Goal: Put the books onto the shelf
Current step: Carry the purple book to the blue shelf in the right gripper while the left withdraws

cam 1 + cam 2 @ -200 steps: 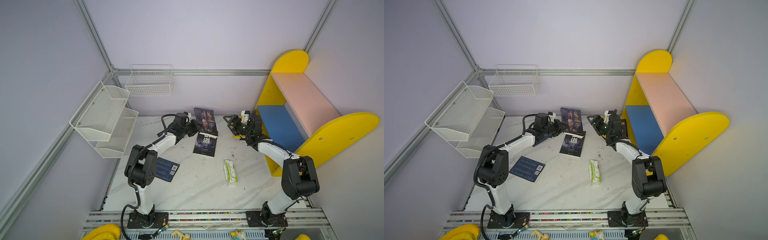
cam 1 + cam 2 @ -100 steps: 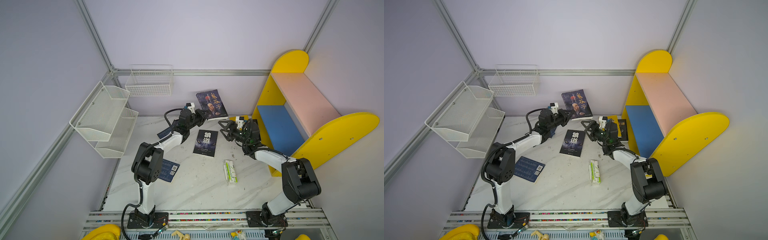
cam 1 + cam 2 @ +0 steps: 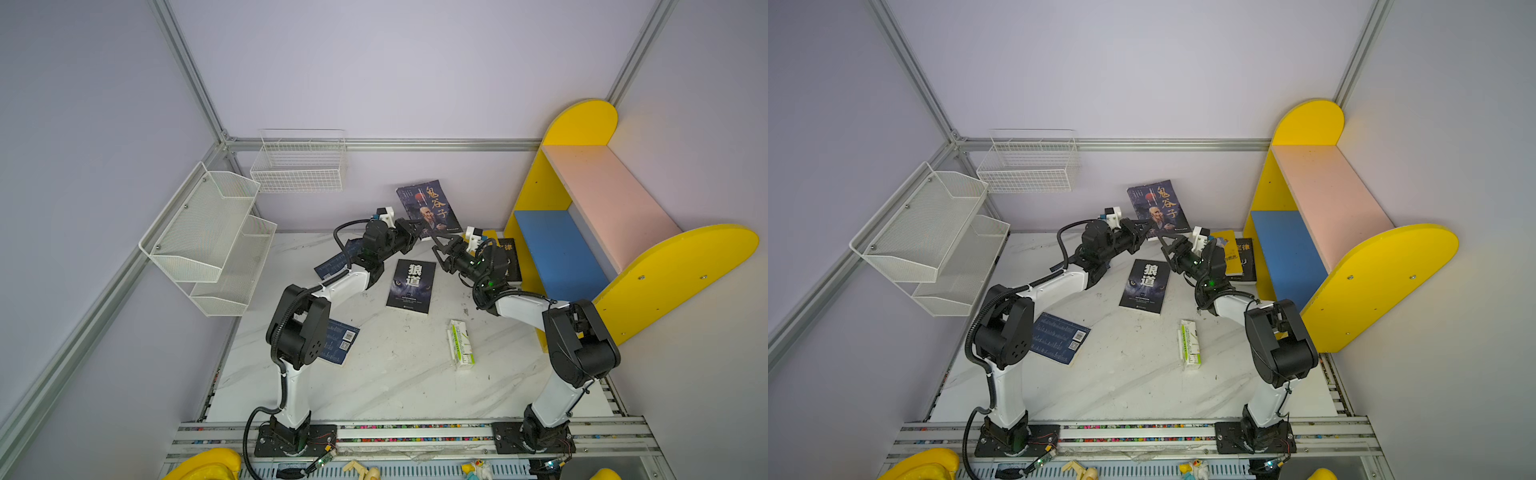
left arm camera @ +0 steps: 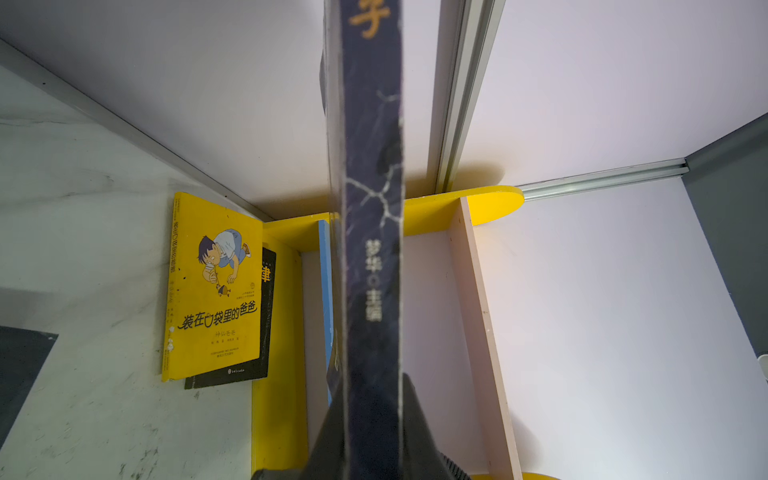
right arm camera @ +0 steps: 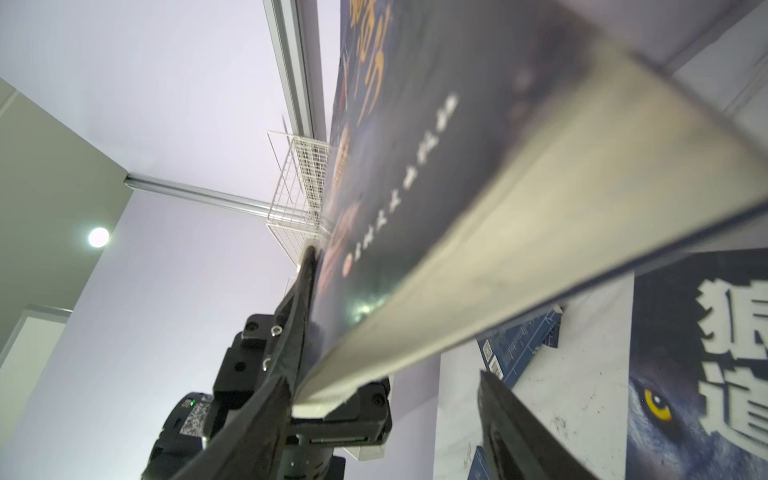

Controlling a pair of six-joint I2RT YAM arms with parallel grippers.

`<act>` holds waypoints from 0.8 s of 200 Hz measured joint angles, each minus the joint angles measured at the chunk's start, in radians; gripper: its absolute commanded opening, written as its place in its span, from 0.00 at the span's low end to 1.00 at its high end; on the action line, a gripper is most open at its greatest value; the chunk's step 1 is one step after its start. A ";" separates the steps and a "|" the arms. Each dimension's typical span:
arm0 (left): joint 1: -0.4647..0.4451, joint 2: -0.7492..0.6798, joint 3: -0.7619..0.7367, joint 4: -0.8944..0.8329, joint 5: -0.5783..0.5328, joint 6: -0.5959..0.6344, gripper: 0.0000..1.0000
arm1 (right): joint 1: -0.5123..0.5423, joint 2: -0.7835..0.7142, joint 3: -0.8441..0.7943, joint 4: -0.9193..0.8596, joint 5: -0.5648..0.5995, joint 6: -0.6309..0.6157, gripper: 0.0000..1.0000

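Note:
My left gripper (image 3: 417, 232) (image 4: 372, 401) is shut on a dark blue book with a gold title (image 3: 430, 205) (image 3: 1158, 205) (image 4: 372, 208), held tilted in the air near the back wall. My right gripper (image 3: 438, 246) (image 5: 382, 399) is open, its jaws straddling that book's lower page edge (image 5: 478, 232). Its fingers still stand apart, not yet closed on the book. Flat on the table lie a black wolf book (image 3: 411, 286), a yellow book (image 3: 1227, 249) on a black one (image 3: 1246, 257), and two navy books (image 3: 340, 340) (image 3: 336, 259). The shelf (image 3: 602, 199) stands at the right.
A green-and-white carton (image 3: 460, 344) lies on the marble table (image 3: 395, 382) in front of the right arm. A white mesh rack (image 3: 208, 232) hangs on the left wall. A wire basket (image 3: 299, 162) hangs on the back wall.
My left gripper lifted the gold-titled book off the table and swung it right. My right gripper came away from the shelf to the book and its jaws have narrowed.

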 measured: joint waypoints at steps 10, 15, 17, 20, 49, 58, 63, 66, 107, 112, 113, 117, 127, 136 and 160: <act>-0.001 0.000 0.000 0.002 -0.002 0.000 0.00 | 0.003 0.000 0.002 0.019 0.019 0.011 0.65; -0.002 0.000 0.000 0.003 -0.004 -0.001 0.00 | 0.003 0.001 0.003 0.030 0.026 0.015 0.65; -0.002 0.000 0.000 0.003 -0.005 -0.001 0.00 | 0.003 0.002 0.004 0.033 0.027 0.017 0.65; -0.003 0.000 0.000 0.004 -0.006 -0.001 0.00 | 0.004 0.003 0.006 0.039 0.032 0.020 0.65; -0.008 0.000 0.000 0.005 -0.013 -0.002 0.00 | 0.018 0.035 0.040 0.081 0.061 0.045 0.56; -0.010 0.000 0.000 0.005 -0.016 -0.003 0.00 | 0.027 0.047 0.049 0.082 0.068 0.050 0.53; -0.011 0.000 0.000 0.005 -0.018 -0.004 0.00 | 0.034 0.053 0.054 0.080 0.070 0.051 0.52; -0.011 0.000 0.000 0.006 -0.019 -0.004 0.00 | 0.038 0.056 0.057 0.078 0.073 0.053 0.52; -0.013 0.006 0.000 0.002 -0.034 -0.008 0.00 | 0.074 0.073 0.060 0.089 0.113 0.079 0.36; -0.013 0.006 0.000 0.001 -0.034 -0.009 0.00 | 0.075 0.073 0.060 0.092 0.117 0.082 0.34; -0.013 0.006 0.000 0.001 -0.034 -0.009 0.00 | 0.075 0.073 0.060 0.092 0.117 0.082 0.33; -0.013 0.006 0.000 0.000 -0.034 -0.010 0.00 | 0.075 0.074 0.060 0.093 0.120 0.083 0.31; -0.013 0.009 0.000 0.000 -0.035 -0.011 0.02 | 0.076 0.074 0.061 0.096 0.129 0.085 0.26; -0.014 0.011 0.000 0.000 -0.035 -0.012 0.03 | 0.077 0.074 0.062 0.099 0.135 0.087 0.22; -0.014 0.017 0.000 0.005 -0.043 -0.018 0.16 | 0.077 0.080 0.069 0.099 0.148 0.104 0.12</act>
